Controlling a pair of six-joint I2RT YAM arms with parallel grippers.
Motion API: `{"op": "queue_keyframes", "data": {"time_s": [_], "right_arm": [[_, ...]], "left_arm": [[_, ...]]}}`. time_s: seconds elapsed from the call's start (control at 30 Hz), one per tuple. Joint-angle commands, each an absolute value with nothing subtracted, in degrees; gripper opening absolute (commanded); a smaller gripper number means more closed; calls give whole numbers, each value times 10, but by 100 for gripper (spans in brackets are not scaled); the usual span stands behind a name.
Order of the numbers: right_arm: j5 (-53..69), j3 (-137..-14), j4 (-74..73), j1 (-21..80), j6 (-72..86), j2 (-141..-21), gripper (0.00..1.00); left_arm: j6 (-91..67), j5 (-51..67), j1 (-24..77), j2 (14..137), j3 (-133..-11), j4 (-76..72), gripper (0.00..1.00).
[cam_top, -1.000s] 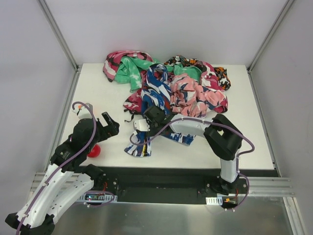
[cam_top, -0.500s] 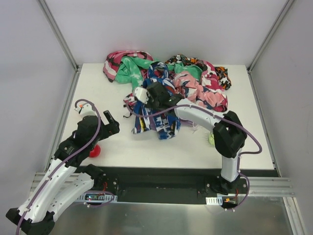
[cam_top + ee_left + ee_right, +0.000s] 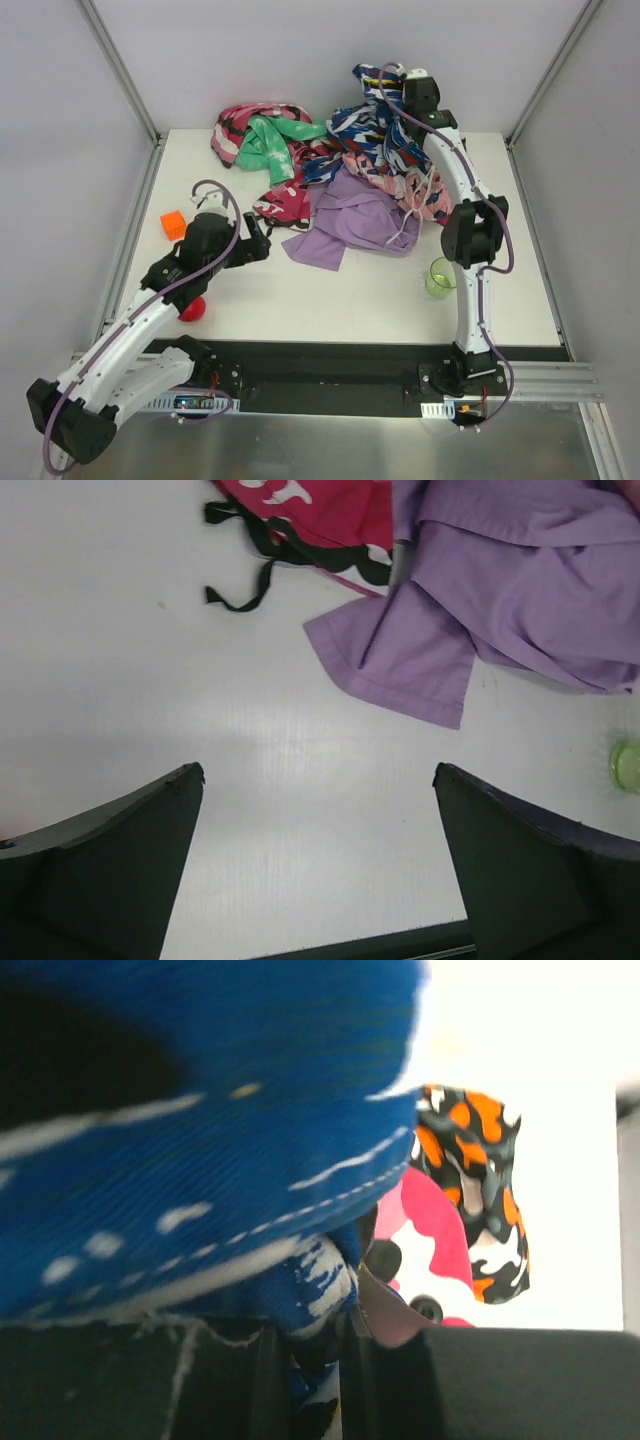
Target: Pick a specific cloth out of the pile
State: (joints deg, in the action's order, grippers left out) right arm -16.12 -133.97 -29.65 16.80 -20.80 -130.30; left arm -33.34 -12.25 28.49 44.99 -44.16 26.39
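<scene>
The plain lilac-purple soft cloth (image 3: pixel 355 215) lies spread mid white counter (image 3: pixel 520 270), touching the many-coloured garment pile (image 3: pixel 290 150) along the far edge. The left tool (image 3: pixel 262 243) hangs wide open and empty, just beside it. The right tool (image 3: pixel 388 74) is pinching a blue-white patterned cloth (image 3: pixel 362 118) above the far edge.

White surface (image 3: pixel 330 295), matte, evenly lit; faint glare patch in the left wrist view. Pale grey back wall (image 3: pixel 300 60) and side walls (image 3: pixel 50 200), plain, meeting at aluminium struts (image 3: pixel 120 68). Black plate (image 3: pixel 330 362) along the near edge, with a brushed metal sheet (image 3: pixel 330 445) below it.
</scene>
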Motion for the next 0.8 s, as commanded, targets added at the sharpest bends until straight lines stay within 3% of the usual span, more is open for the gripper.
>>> {"op": "queue_keyframes", "data": {"time_s": [0.0, 0.1, 0.3, 0.47, 0.77], "right_arm": [[-210, -1351, -391, 162, -150, -1370, 1], [-184, -1355, -394, 139, -113, -1397, 1], [-97, -1340, -386, 110, -65, -1407, 4], [-82, -1311, -374, 109, -64, -1396, 5], [-51, -1269, -365, 98, -59, -1369, 9]], "left_arm": [[-282, 20, 286, 518, -465, 129, 99], [-284, 86, 288, 604, -489, 67, 99], [-315, 74, 327, 806, -583, 19, 99], [-387, 139, 336, 972, -675, -38, 99], [-435, 54, 381, 1196, -846, -47, 99]]}}
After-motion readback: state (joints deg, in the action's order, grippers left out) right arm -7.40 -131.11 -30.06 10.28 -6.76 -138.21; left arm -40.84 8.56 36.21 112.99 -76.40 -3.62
